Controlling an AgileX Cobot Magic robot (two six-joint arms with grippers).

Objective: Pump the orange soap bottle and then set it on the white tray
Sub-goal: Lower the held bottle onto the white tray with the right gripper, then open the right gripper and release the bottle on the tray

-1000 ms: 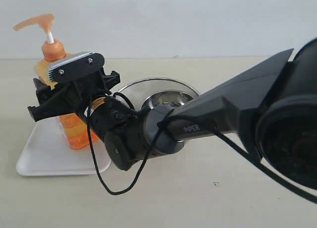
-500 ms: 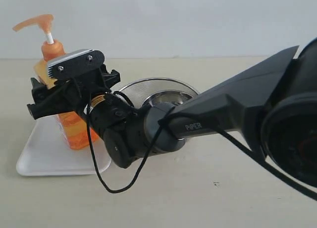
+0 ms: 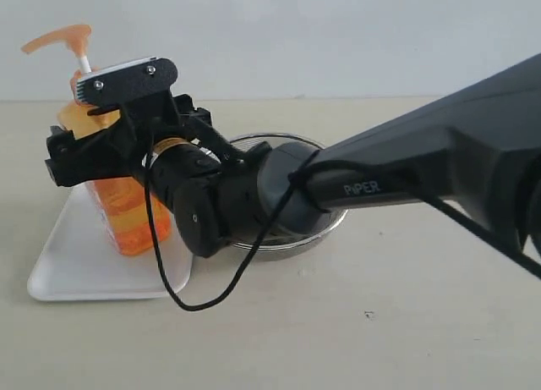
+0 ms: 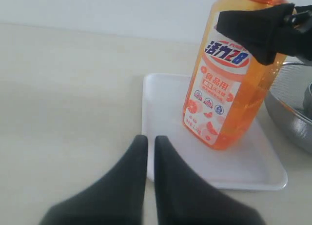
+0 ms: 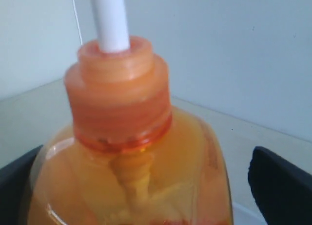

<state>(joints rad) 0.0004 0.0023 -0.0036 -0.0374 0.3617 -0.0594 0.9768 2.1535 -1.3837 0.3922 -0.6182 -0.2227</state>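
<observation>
Upright on white tray (image 3: 76, 276): orange soap bottle (image 3: 127, 216), shoulder between right gripper (image 5: 148, 186) jaws, spread wide, not clamped; left gripper (image 4: 148, 142) near tray edge, jaws together.

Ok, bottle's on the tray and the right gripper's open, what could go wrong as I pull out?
1. The right gripper flanks the orange soap bottle high up, near its neck; drifting sideways while backing out could tip the tall bottle.
2. The right arm hangs low over the strainer bowl beside the white tray and might knock it.
</observation>
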